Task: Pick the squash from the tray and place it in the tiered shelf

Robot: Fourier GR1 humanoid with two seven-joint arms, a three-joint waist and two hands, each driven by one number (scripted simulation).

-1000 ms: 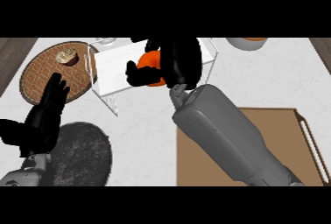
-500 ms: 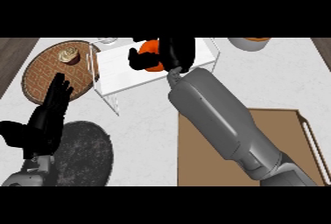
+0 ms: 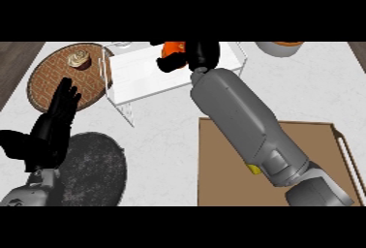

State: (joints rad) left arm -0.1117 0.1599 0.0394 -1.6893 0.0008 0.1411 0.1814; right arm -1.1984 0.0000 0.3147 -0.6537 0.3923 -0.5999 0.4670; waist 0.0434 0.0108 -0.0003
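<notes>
Since the earlier frames, the right arm has stretched farther out, carrying its load toward the far edge of the counter and over the shelf.

At the near left, the left hand [image 3: 52,123] rests open, fingers straight and pointing up, over the edge of a dark, speckled round mat [image 3: 89,169]. Beyond it, at the far left, lies a round woven brown plate [image 3: 53,82] with a small cupcake [image 3: 78,59] on it.

Right of the plate stands the white tiered shelf with clear side walls [image 3: 143,77]. Above its far part, the right hand [image 3: 194,54] is curled round the orange squash [image 3: 172,48], hiding most of it; only an orange patch shows at the hand's left side. The squash is thus well away from the flat brown tray [image 3: 229,179] at the near right, which the grey forearm crosses.

At the far right, a grey bowl [image 3: 280,47] with something orange inside is cut by the view's edge.

I judge the squash stiff and smooth-skinned, solid enough to have some weight, and not fragile. Its rounded skin could slip, so a wrap round its thick middle, as now, looks the safest hold until it sits on the shelf.
</notes>
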